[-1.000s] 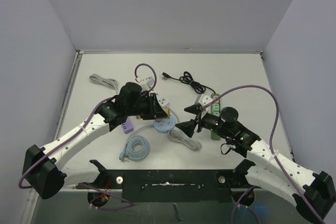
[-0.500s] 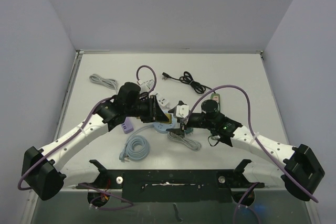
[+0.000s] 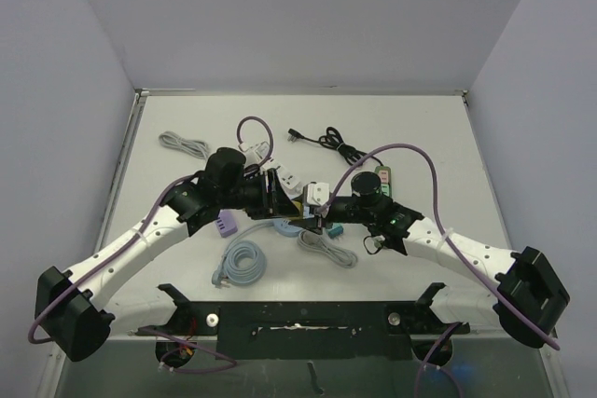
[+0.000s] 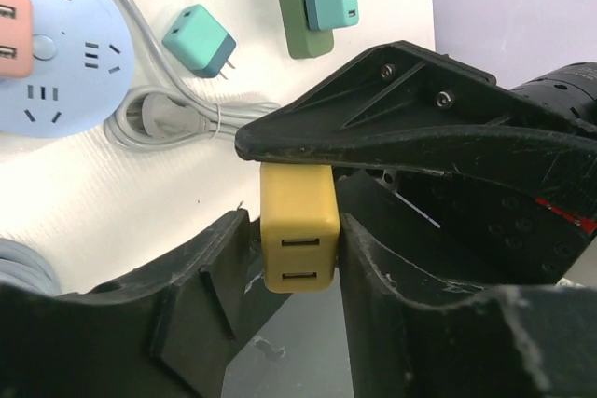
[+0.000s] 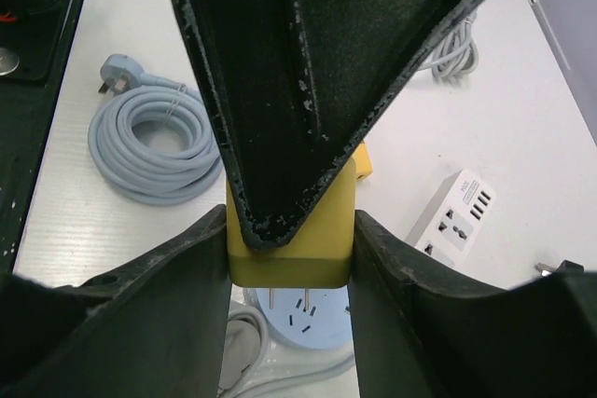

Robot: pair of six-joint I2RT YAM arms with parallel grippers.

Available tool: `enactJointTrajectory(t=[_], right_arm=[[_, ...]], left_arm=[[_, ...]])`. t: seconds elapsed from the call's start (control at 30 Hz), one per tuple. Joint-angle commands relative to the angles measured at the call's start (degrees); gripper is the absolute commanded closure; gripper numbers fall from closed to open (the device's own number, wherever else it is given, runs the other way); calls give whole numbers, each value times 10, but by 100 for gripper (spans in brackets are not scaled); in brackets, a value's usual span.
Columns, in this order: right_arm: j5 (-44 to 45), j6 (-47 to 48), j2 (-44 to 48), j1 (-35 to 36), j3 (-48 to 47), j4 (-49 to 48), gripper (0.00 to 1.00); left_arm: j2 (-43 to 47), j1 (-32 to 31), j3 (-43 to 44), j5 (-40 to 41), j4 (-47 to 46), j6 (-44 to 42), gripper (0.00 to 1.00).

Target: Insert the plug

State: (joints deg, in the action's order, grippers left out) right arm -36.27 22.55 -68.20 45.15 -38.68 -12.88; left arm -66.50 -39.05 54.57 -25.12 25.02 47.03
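- The right gripper point(image 5: 289, 223), wide apart at centre right of the top view 1 second ago, has swung to the middle and closed onto the yellow plug point(image 5: 289, 263).
- The left gripper point(image 4: 292, 226) flanks the same plug closely. I cannot tell whether it clamps or has loosened.
- The plug hangs above the worktop point(image 5: 522, 109), prongs down, just over the round blue socket block point(image 5: 303, 328).
- This looks like a regrip: the right should release before the left presses the plug in.
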Motion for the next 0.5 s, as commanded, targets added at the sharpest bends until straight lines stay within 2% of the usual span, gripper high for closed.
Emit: enactJointTrajectory(t=[0.0,0.1,0.27,0.33,0.47], right_arm=[[35,-55,-2,9,-14,-94,83],[53,-79,-2,13,-8,-116,83],[64,-89,-7,20,-12,-116,80],[66,-91,-10,20,-15,-111,78],[75,-96,-13,21,-15,-105,74]], left_arm=[[26,1,13,48,-16,9,56],[21,1,3,52,-28,15,53],[10,0,-4,51,-49,21,54],[5,0,-4,49,-50,20,59],[2,0,-4,59,-39,12,76]])
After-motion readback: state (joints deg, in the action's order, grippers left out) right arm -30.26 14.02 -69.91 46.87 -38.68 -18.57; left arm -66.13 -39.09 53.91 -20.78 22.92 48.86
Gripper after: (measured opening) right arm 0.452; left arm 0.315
